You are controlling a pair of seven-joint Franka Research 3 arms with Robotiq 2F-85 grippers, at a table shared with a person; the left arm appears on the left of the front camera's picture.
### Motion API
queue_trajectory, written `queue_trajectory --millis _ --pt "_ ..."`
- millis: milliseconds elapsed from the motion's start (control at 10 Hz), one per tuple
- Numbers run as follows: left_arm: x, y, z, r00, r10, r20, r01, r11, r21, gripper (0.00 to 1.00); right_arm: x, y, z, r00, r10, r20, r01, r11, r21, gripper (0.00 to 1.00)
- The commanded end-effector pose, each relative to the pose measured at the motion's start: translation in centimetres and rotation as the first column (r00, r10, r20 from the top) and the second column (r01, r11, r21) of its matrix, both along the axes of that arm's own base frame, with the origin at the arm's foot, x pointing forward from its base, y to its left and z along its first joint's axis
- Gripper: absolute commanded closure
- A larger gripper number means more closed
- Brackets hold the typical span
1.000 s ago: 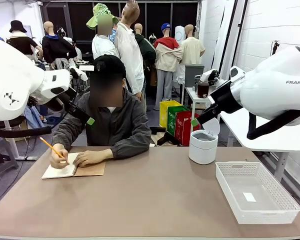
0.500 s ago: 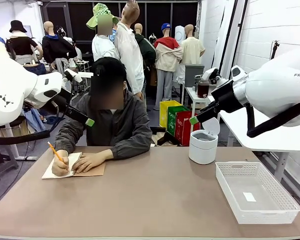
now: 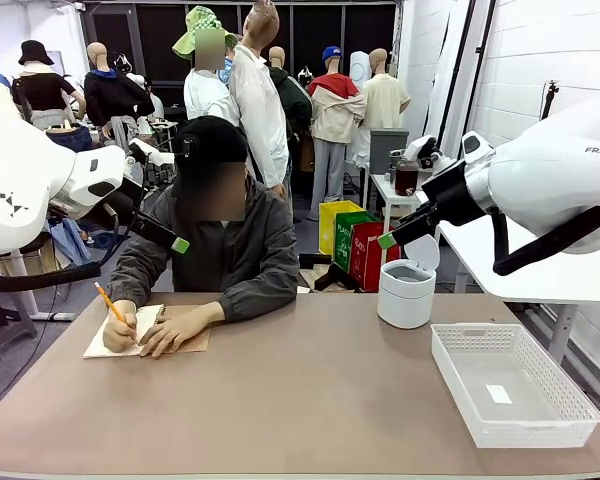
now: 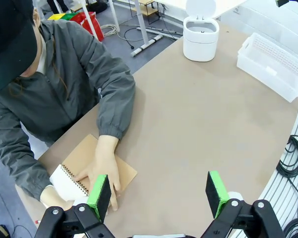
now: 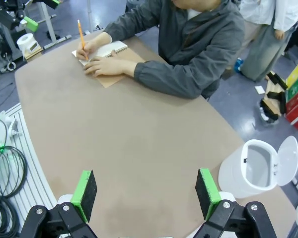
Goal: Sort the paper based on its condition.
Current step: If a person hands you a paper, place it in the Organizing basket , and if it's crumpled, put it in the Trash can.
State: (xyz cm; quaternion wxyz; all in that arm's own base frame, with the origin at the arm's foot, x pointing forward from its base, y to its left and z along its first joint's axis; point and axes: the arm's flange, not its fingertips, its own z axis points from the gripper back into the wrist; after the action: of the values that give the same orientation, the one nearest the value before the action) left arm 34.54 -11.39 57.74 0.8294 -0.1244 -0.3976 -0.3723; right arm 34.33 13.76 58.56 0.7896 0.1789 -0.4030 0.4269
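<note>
Left hand (image 4: pixel 158 188) and right hand (image 5: pixel 145 191) spread wide, both empty

Left gripper stayed about where it was. Person's non-writing hand (image 3: pixel 168 332) stayed on the brown cover. Pencil (image 3: pixel 107 297) shifted slightly.

Front camera faces across the table (image 3: pixel 310 390) — wrist cameras overlook it from high.
</note>
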Motion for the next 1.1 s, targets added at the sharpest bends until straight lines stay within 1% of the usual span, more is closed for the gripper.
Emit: queue_trajectory --millis 0,1000 --pt "-0.01 0.08 0.11 1.000 -0.003 -0.008 0.003 1.000 0.000 0.00 -0.08 -0.05 0.01 1.000 0.006 -0.006 -0.006 1.000 0.003 0.00" --pt "-0.01 0.08 0.11 1.000 -0.003 -0.008 0.003 1.000 0.000 0.00 -0.08 -0.05 0.01 1.000 0.006 -0.006 -0.006 1.000 0.003 0.00"
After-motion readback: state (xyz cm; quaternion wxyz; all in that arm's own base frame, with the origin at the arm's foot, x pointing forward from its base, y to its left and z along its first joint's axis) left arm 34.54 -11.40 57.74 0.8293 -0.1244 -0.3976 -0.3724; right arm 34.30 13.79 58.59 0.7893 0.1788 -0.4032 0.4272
